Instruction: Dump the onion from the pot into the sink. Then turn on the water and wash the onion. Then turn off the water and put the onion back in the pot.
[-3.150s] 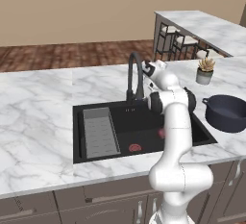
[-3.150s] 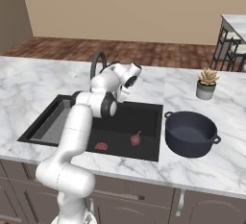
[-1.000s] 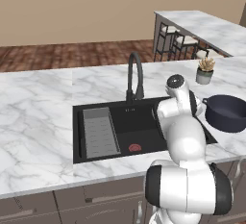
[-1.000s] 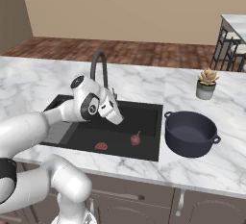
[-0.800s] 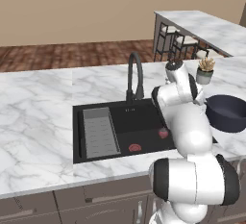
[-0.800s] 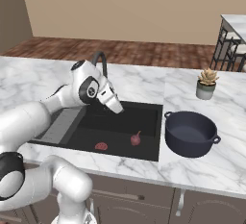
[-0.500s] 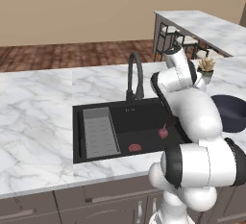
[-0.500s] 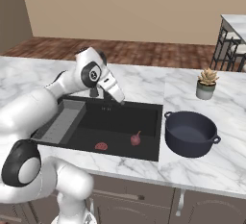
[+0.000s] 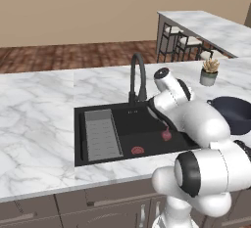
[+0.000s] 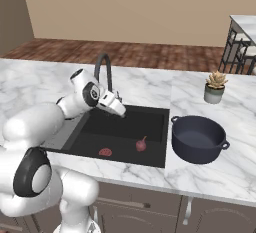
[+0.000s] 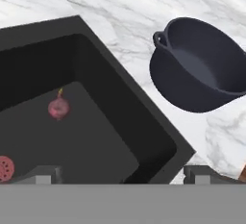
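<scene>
You are looking at the onion (image 10: 141,144) lying on the floor of the sink (image 10: 150,161), near the red drain (image 10: 105,152), so the dumping step reads as done. The pot (image 10: 199,138) is sitting empty on the counter (image 10: 220,177) just beside the sink's right rim. No stream is falling from the faucet (image 10: 103,70), so judge for yourself whether washing is finished; what the frames show is a dry spout and an onion waiting to be picked up and returned.

Your gripper (image 10: 121,112) is hanging over the back of the basin, close beside the faucet, fingers spread wide and holding nothing.

You are getting open basin floor around the onion on all sides. The sink's right wall is standing between onion and pot, so a lift over that rim will be needed. The small potted plant (image 10: 215,87) is well apart.
</scene>
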